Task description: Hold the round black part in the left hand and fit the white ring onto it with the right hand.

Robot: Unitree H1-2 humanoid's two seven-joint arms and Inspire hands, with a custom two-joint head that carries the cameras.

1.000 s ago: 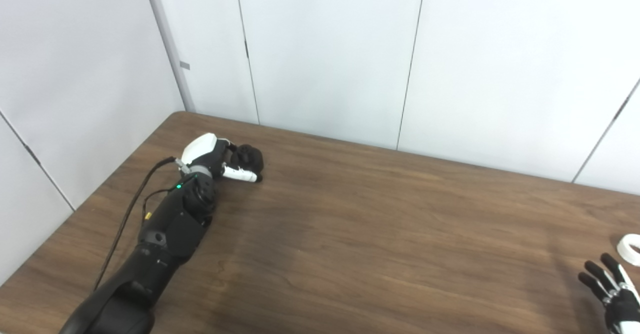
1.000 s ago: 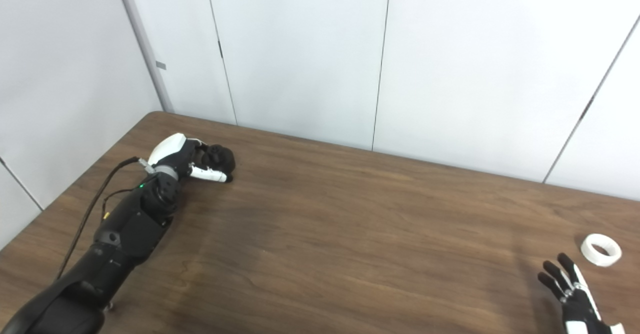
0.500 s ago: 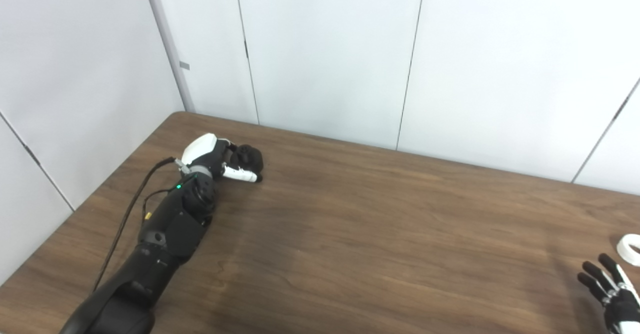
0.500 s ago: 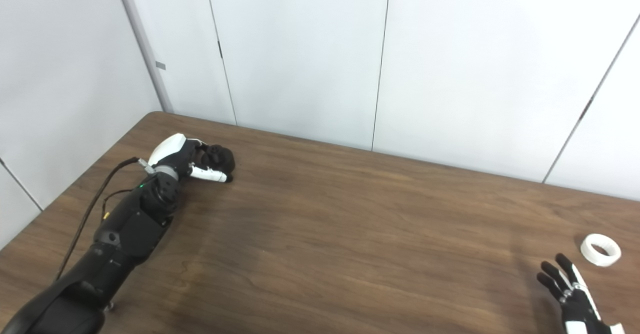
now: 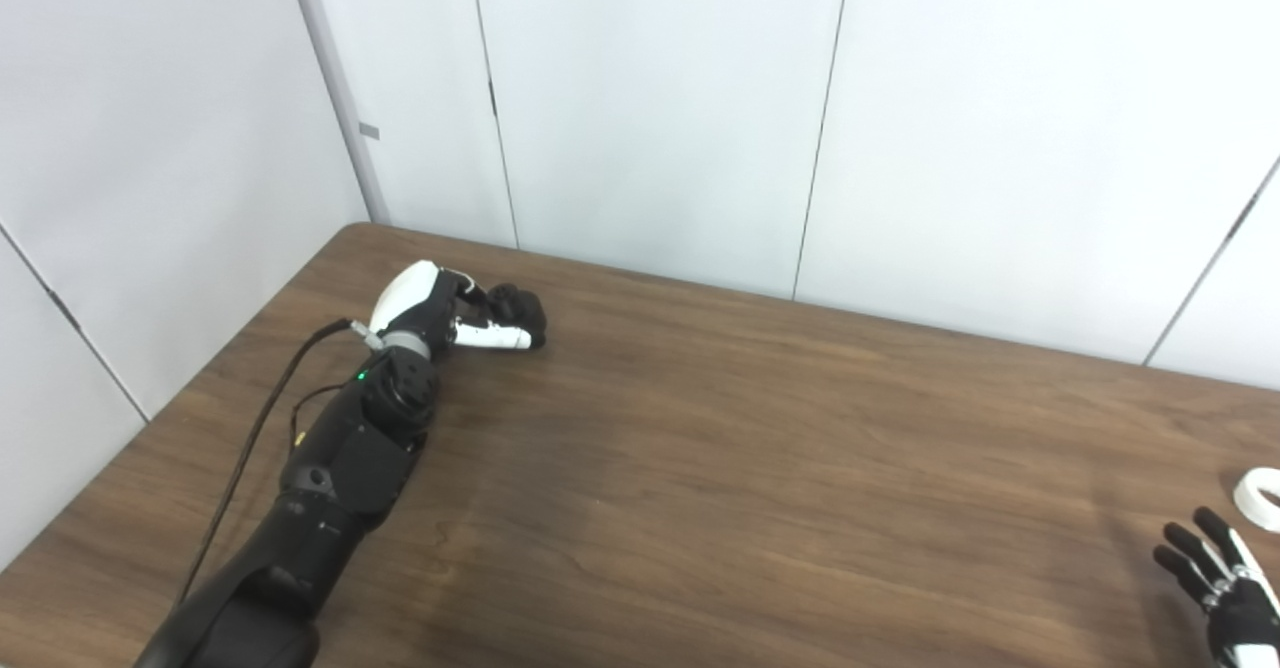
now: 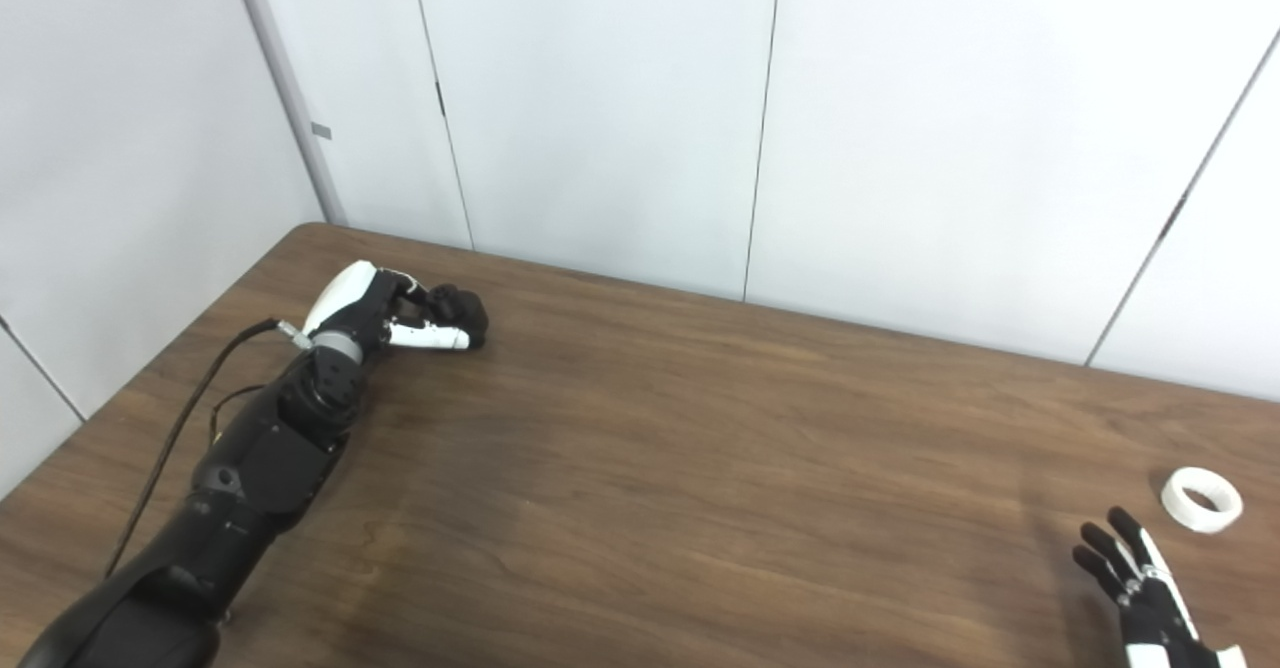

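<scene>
At the far left of the brown table (image 5: 700,468), my left hand (image 5: 462,310) is curled around the round black part (image 5: 520,306), fingers and thumb closed on it just above the tabletop. The white ring (image 6: 1201,499) lies flat near the right edge; only a piece of this white ring (image 5: 1260,498) shows in the left eye view. My right hand (image 6: 1140,588) is at the bottom right corner, a little short of the ring, with fingers spread and nothing in it.
White wall panels (image 5: 650,108) stand right behind the table's far edge. A black cable (image 5: 250,438) runs along my left forearm.
My left hand with the black part has shifted a little to the right and up off the table. The right hand has barely moved.
</scene>
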